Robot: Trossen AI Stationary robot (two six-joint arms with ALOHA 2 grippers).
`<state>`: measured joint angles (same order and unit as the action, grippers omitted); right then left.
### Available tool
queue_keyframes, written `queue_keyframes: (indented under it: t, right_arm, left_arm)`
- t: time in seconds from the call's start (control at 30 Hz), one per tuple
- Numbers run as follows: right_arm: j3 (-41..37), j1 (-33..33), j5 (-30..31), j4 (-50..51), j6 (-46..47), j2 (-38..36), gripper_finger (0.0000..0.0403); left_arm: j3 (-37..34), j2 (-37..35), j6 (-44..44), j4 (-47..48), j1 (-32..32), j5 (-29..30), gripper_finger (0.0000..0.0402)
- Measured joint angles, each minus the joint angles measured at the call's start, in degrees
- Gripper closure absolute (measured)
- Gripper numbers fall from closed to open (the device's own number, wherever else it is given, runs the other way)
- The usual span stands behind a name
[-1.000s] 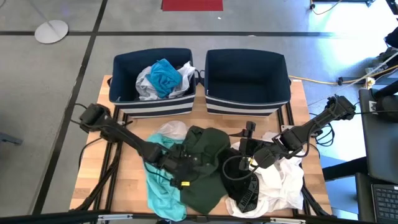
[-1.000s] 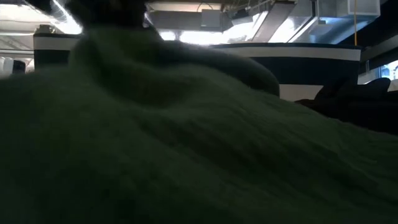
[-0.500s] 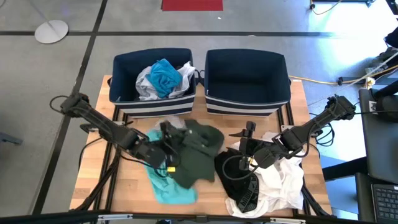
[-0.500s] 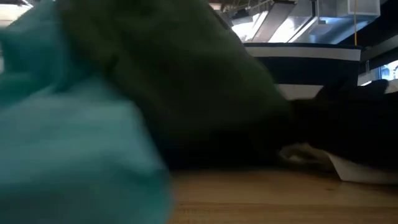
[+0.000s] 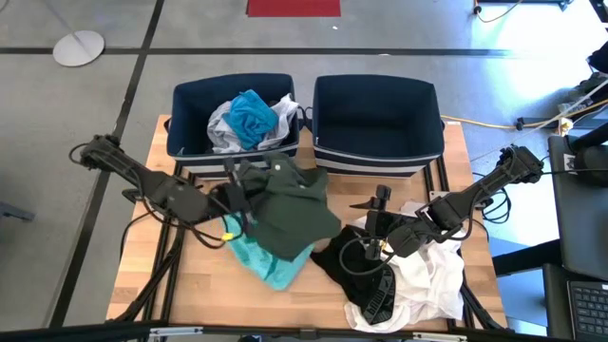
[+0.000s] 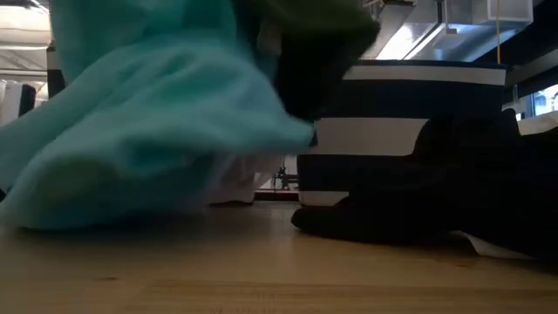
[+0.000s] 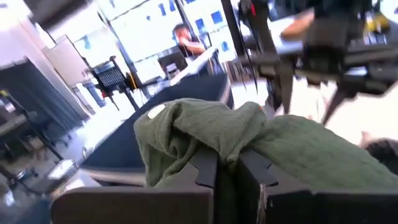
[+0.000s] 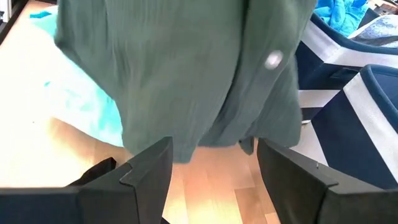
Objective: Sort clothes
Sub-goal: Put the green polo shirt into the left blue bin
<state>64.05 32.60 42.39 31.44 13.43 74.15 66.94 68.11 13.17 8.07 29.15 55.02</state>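
Observation:
My left gripper [image 5: 239, 196] is shut on a dark green garment [image 5: 290, 204], raised just in front of the left navy bin [image 5: 190, 142]. A teal garment [image 5: 268, 261] hangs from under the green one, and its lower part rests on the table [image 6: 52, 205]. My right gripper [image 8: 214, 177] is open and empty, well above a black garment [image 5: 347, 261] that lies partly on a white garment [image 5: 432, 280] at the near right. The left bin holds a bright blue garment [image 5: 252, 114] and a white one [image 5: 220, 131]. My left gripper pinches a bunched fold of the dark green garment [image 7: 231, 148] between its two fingers. The fingers come nearly level from the table's left. The garment is lifted and drapes beyond and below the fingers, slack, with the teal garment hanging under it.
The right navy bin [image 5: 378, 114] stands at the far right of the table, with nothing showing inside. Bare wood [image 5: 180, 285] lies at the near left. In the low view the black garment [image 6: 418, 205] lies in front of a bin [image 6: 410, 113].
My left gripper has moved up and toward the table's far left, toward the left bin, keeping hold of the dark green garment. The green garment has been lifted off the near middle of the table. The teal garment has been dragged along and bunched up beneath it.

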Motion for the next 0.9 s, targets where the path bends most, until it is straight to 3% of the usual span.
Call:
queue_keyframes:
  t: [0.37,0.6,0.9]
  right_arm:
    - [-0.67,0.02,-2.02,-2.26,6.05,0.55,0.0169]
    - [-8.32,0.05,-3.94,-16.54,5.97,4.73,0.0169]
    - [-11.34,-1.77,0.10,-35.89,-2.43,15.73,0.0169]
  left_arm:
    - [0.04,-1.78,13.17,-11.79,-0.25,4.07,0.0382]
    - [0.04,-1.76,14.10,-12.28,-1.51,4.27,0.0385]
    - [0.04,-1.76,13.90,-12.33,-2.10,4.23,0.0376]
